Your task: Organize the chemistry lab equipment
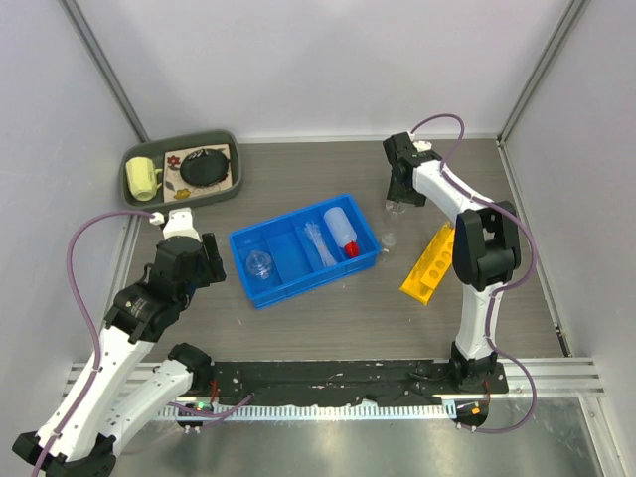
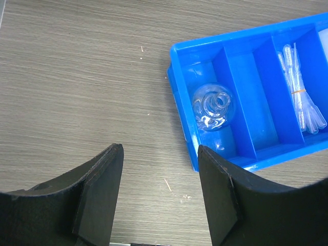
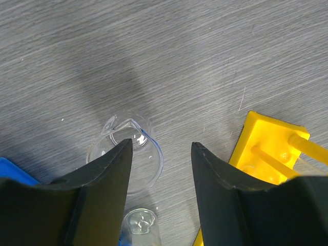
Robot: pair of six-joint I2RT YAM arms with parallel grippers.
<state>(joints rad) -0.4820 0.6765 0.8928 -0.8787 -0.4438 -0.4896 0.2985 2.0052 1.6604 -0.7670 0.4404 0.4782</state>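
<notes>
A blue bin (image 1: 288, 231) holds a round clear glass flask (image 1: 260, 263), thin clear pipettes (image 1: 316, 244) and a white squeeze bottle with a red cap (image 1: 341, 231). The long yellow rack (image 1: 427, 261) lies on the table to its right. My right gripper (image 1: 398, 195) is open above a small clear beaker (image 3: 141, 138). Its left finger covers part of the beaker, and the beaker's right rim lies between the fingers (image 3: 161, 148). A second small glass (image 3: 139, 225) stands nearer the rack (image 3: 269, 148). My left gripper (image 2: 160, 154) is open and empty over bare table left of the bin (image 2: 184, 107). The flask (image 2: 212, 106) and pipettes (image 2: 302, 100) also show in the left wrist view.
A green tray (image 1: 231, 139) at the back left holds a yellow mug (image 1: 142, 178) and a round black object (image 1: 206, 166). White walls close in the table at the back and sides. A black rail (image 1: 338, 376) runs along the near edge.
</notes>
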